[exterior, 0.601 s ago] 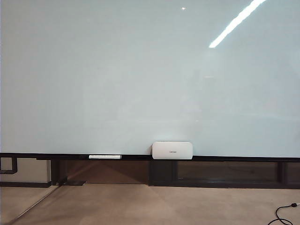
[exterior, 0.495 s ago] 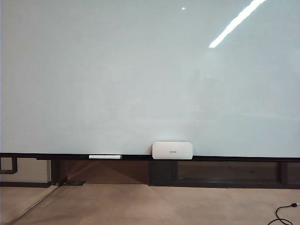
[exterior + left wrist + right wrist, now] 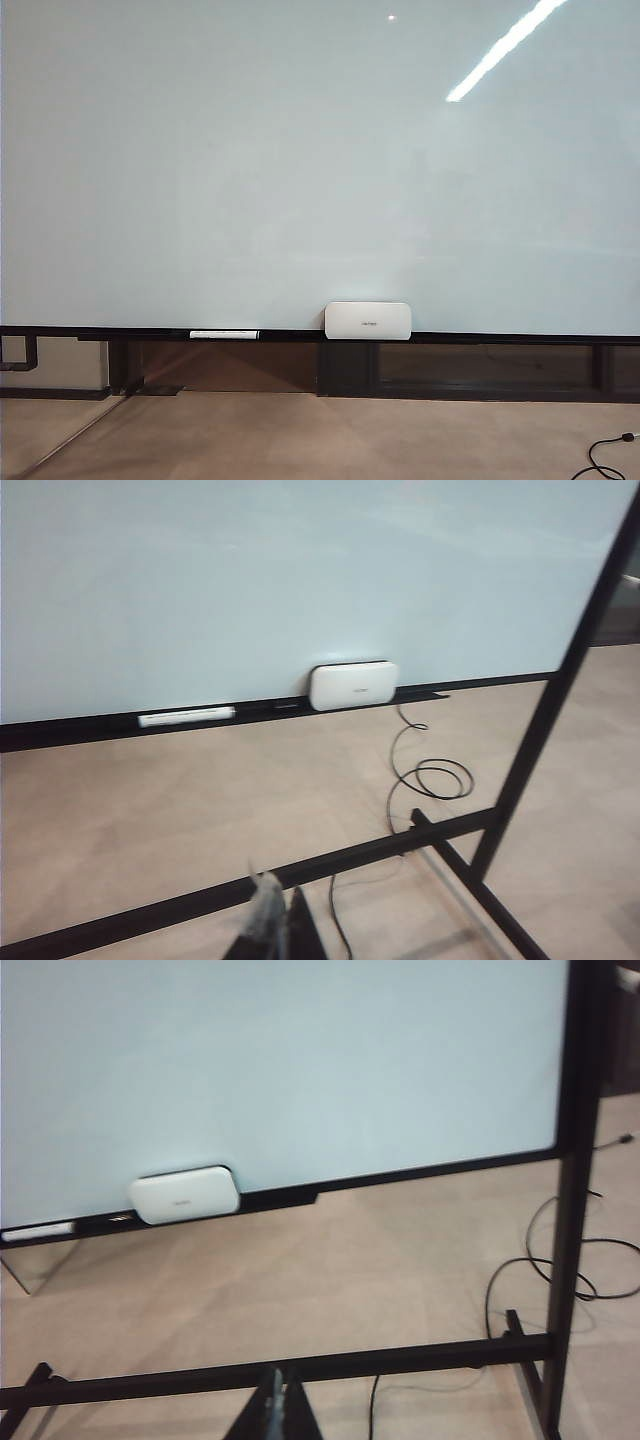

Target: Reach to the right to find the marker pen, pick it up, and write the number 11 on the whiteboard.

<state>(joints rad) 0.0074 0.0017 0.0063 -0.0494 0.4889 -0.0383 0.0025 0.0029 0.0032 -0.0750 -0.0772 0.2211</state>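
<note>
The whiteboard (image 3: 250, 180) fills the exterior view, glossy and pale, with no number 11 in view on it. On its dark lower rail (image 3: 500, 338) lies the marker pen (image 3: 224, 334), a slim white stick with a dark tip, left of a white box. Both wrist views show the board (image 3: 250, 580) (image 3: 300, 1060) and the pen (image 3: 186, 717) (image 3: 38, 1230) from afar. My left gripper (image 3: 275, 920) hangs low over the floor, fingers together, holding nothing. My right gripper (image 3: 277, 1400) is likewise shut and empty, far from the pen. Neither gripper appears in the exterior view.
A white rounded box (image 3: 367, 321) (image 3: 352, 684) (image 3: 185, 1194) rests on the rail near the middle. A black metal frame bar (image 3: 350, 855) (image 3: 300, 1368) and an upright post (image 3: 560, 690) (image 3: 575, 1160) are part of the board's stand. Black cable (image 3: 430, 775) (image 3: 520, 1280) coils on the floor.
</note>
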